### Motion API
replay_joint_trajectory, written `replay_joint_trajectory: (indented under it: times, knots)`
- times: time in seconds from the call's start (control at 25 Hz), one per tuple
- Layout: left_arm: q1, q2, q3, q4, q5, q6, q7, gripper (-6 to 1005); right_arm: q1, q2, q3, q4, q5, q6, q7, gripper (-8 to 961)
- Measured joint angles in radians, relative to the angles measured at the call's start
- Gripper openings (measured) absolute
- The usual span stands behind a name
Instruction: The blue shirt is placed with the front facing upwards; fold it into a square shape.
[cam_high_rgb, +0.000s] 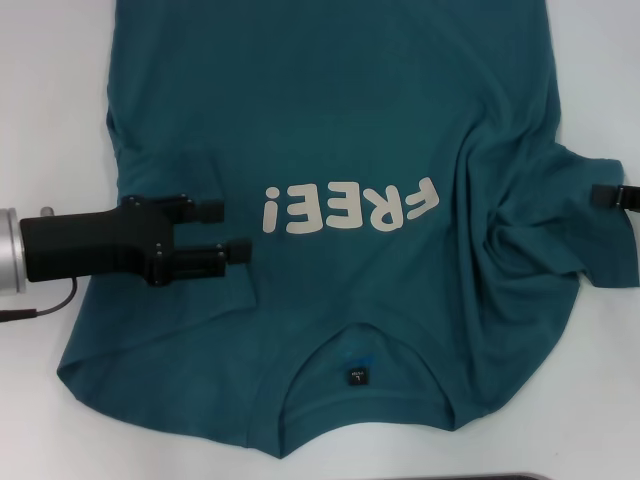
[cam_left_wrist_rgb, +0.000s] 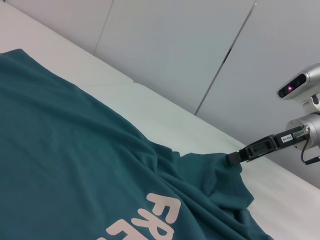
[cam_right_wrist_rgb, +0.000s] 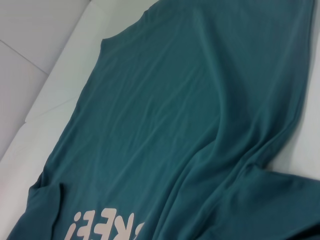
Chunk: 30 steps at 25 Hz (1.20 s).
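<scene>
The blue shirt (cam_high_rgb: 350, 100) lies front up on the white table, collar toward me, its white "FREE!" lettering (cam_high_rgb: 350, 205) reading upside down and the dark neck label (cam_high_rgb: 357, 376) near the front edge. My left gripper (cam_high_rgb: 225, 230) hovers open over the shirt's left chest, beside the left sleeve, which is folded inward, with nothing between its fingers. My right gripper (cam_high_rgb: 605, 195) is at the far right, closing on the edge of the bunched right sleeve. In the left wrist view the shirt's sleeve lies low on the table at the right gripper (cam_left_wrist_rgb: 235, 158). The right wrist view shows the shirt (cam_right_wrist_rgb: 200, 100) and bare table beside it.
Bare white table (cam_high_rgb: 50, 100) borders the shirt on the left and right. Pale wall panels (cam_left_wrist_rgb: 175, 50) stand behind the table's far edge. A dark strip (cam_high_rgb: 520, 476) runs along the near edge.
</scene>
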Motion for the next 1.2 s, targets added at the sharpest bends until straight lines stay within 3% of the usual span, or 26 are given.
replay_joint_trajectory:
  times: [0.36,0.6,1.2]
  knots:
    - [-0.004,-0.002,0.001,0.004,0.003,0.0,0.0,766,-0.001,-0.004,0.015,0.001,-0.001,-0.001,0.002,117]
    - [-0.005,-0.002,0.002,0.004,0.005,0.0,-0.003,766,-0.01,-0.009,0.04,-0.001,-0.001,-0.004,0.003,12]
    - [-0.005,-0.002,0.006,0.005,0.001,0.0,-0.005,766,-0.071,-0.052,0.113,-0.003,-0.005,-0.01,0.041,12]
